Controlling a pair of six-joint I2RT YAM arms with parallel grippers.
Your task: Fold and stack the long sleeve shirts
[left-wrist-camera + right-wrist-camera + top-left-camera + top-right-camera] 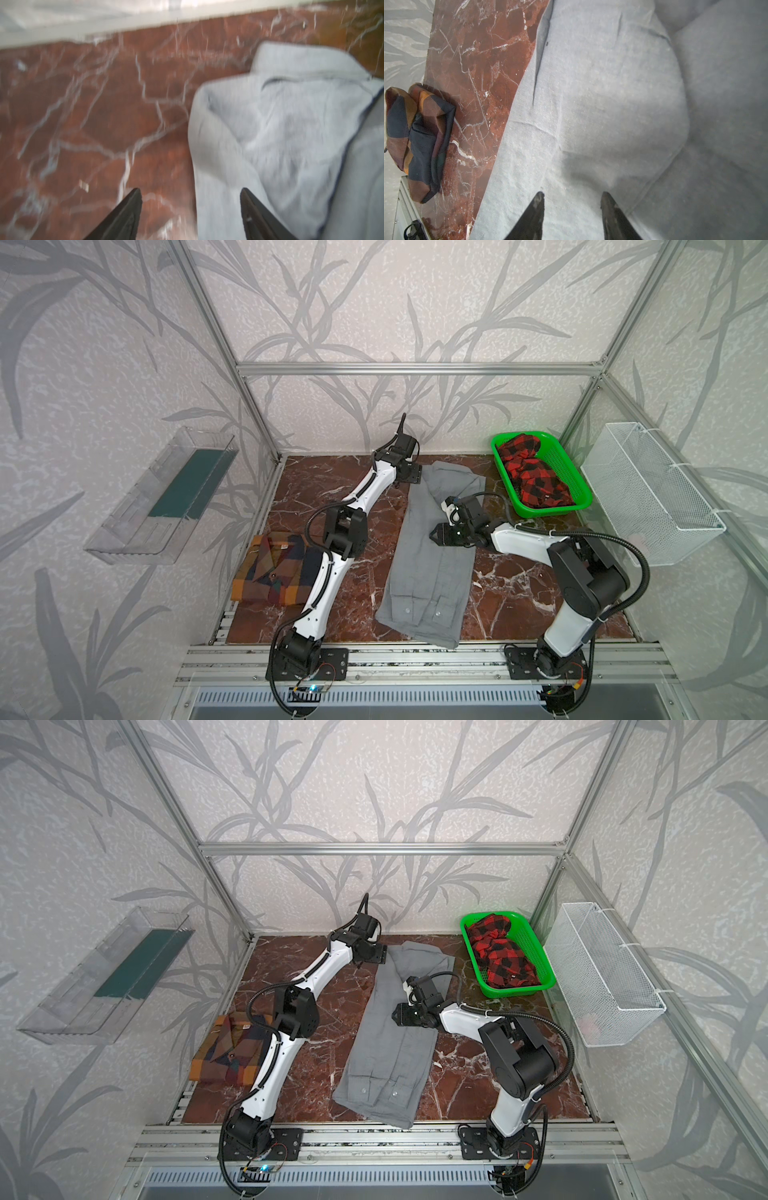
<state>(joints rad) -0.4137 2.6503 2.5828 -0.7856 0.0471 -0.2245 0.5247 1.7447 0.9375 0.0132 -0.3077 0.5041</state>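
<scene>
**Grey shirt half folded, crosswise fold next**

The grey shirt (428,556) lies along the middle of the table (357,585) as a long narrow strip, collar far. The checked shirt (266,572) sits folded at near left. My left jaws stand spread and empty beside the collar, and my right jaws are spread over the shirt's middle. Next, I judge: pinch the collar end and carry it toward the hem.

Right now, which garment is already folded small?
The orange, brown and navy checked shirt, front left. The grey shirt lies long and flat mid-table; the red-black garment sits crumpled in the green basket.
</scene>
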